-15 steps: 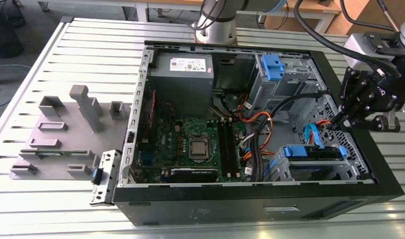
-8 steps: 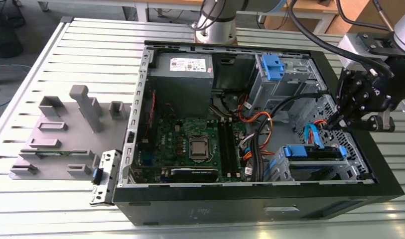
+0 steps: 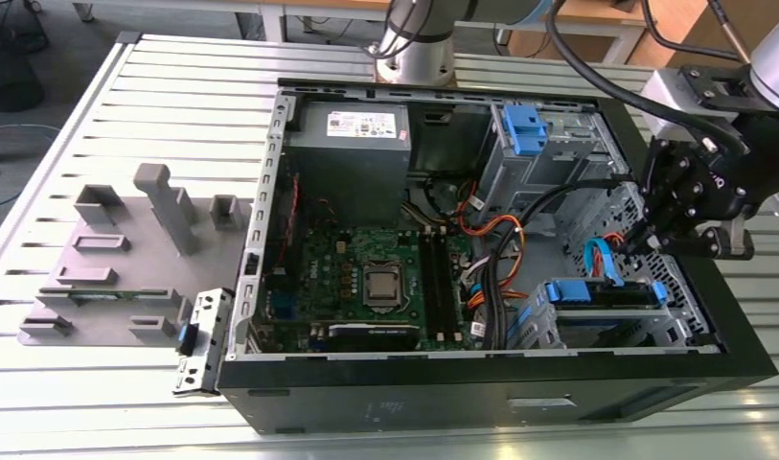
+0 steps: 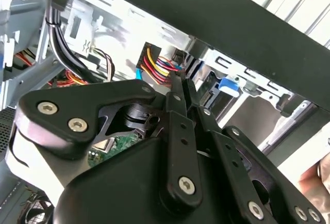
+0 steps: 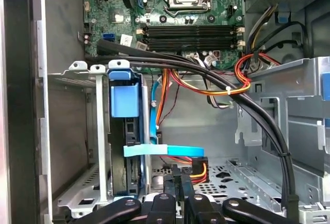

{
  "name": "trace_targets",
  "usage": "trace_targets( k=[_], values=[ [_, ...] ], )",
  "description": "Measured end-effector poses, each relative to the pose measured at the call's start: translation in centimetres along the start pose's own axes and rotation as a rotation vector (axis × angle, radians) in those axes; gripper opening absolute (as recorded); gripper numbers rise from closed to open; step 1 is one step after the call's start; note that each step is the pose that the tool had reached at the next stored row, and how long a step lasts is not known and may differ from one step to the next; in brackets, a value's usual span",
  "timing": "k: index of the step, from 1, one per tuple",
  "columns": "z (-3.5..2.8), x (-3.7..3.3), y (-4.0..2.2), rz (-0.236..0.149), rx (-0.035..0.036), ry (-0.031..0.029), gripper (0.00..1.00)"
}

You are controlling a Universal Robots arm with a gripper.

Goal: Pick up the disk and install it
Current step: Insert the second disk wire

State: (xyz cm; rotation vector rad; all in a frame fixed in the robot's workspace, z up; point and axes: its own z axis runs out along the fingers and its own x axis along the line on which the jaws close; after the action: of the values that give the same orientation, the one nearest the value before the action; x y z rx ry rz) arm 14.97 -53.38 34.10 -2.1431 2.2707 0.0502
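Observation:
The disk sits on edge in the lower drive bay of the open computer case, at the exterior view's right. In the first wrist view the disk shows its blue handle tab and blue side rails between the bay's metal walls. My gripper hangs inside the case just above and to the right of the disk, apart from it. Its fingers stand pressed together, shut, with nothing seen between them. In the second wrist view the gripper points at a bundle of red and yellow wires.
A flat blue cable and an orange-wired black plug lie close to the fingertips. Thick black cables cross the bay. A second blue bracket sits in the upper cage. A grey fixture stands beside the case.

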Motion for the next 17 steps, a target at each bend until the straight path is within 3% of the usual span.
trace_targets(
  k=[17],
  values=[
    [-0.08, 2.12, 0.08, 0.000, 0.0004, 0.0007, 0.16]
  ],
)
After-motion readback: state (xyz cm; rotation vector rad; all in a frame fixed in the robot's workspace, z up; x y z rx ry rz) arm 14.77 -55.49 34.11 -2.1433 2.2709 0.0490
